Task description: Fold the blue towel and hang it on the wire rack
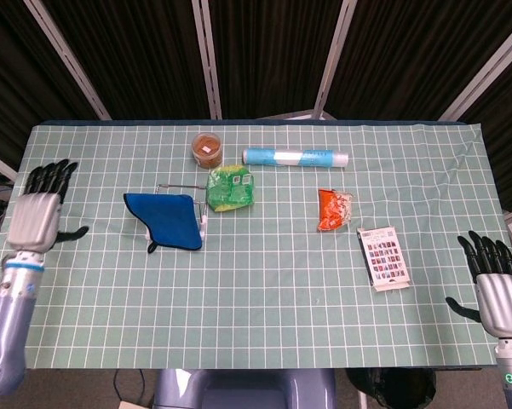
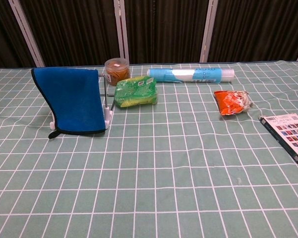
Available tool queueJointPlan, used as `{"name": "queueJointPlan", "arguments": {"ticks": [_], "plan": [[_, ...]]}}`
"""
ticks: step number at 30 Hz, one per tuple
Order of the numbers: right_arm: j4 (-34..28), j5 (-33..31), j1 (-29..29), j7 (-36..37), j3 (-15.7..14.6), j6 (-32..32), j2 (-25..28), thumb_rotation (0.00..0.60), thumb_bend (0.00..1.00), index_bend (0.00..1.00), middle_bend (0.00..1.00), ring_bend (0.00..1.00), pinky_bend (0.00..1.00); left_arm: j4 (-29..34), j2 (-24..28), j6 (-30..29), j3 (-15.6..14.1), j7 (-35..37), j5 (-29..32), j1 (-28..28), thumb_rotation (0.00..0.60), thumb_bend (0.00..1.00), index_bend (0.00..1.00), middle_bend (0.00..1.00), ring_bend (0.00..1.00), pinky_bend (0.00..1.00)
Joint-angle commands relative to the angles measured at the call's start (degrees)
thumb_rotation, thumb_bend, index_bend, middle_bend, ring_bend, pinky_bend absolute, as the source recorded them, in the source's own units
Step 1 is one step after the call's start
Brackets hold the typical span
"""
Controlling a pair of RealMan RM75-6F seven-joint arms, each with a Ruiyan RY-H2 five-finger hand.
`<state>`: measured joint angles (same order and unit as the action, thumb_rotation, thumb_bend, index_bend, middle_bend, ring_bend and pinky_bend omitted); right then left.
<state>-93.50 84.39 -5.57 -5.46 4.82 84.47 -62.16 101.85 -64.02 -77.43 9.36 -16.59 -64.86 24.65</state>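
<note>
Blue towel (image 2: 75,100): folded, draped over the wire rack (image 2: 106,101), at 10 o'clock on the table (image 1: 264,281).
Green packet (image 2: 135,92): just beside the rack at 3 o'clock.
Jar (image 2: 116,71): behind the packet, at 11 o'clock of it.
Left hand (image 1: 39,216): at the table's 9 o'clock edge, fingers spread, holding nothing.
Right hand (image 1: 497,290): at 4 o'clock, fingers apart, empty.
</note>
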Motion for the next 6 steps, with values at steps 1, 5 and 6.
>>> {"name": "queueJointPlan", "arguments": {"ticks": [1, 5, 6], "plan": [[-0.31, 0.63, 0.07, 0.65, -0.04, 0.41, 0.31, 0.600, 0.00, 0.00, 0.00, 0.00, 0.00, 3.45, 3.19, -8.10, -6.08, 2.67, -6.22, -7.92, 0.600, 0.11, 0.00, 0.00, 0.00, 0.00], [-0.39, 1.47, 0.05, 1.33, -0.18, 0.69, 0.52, 0.600, 0.00, 0.00, 0.00, 0.00, 0.00, 3.17, 2.40, -12.42, -7.90, 2.23, -8.77, -11.74, 0.600, 0.11, 0.00, 0.00, 0.00, 0.00], [-0.37, 1.60, 0.04, 1.45, -0.22, 0.68, 0.54, 0.600, 0.00, 0.00, 0.00, 0.00, 0.00, 3.03, 2.14, -13.02, -8.07, 2.32, -9.25, -12.30, 0.600, 0.11, 0.00, 0.00, 0.00, 0.00]]}}
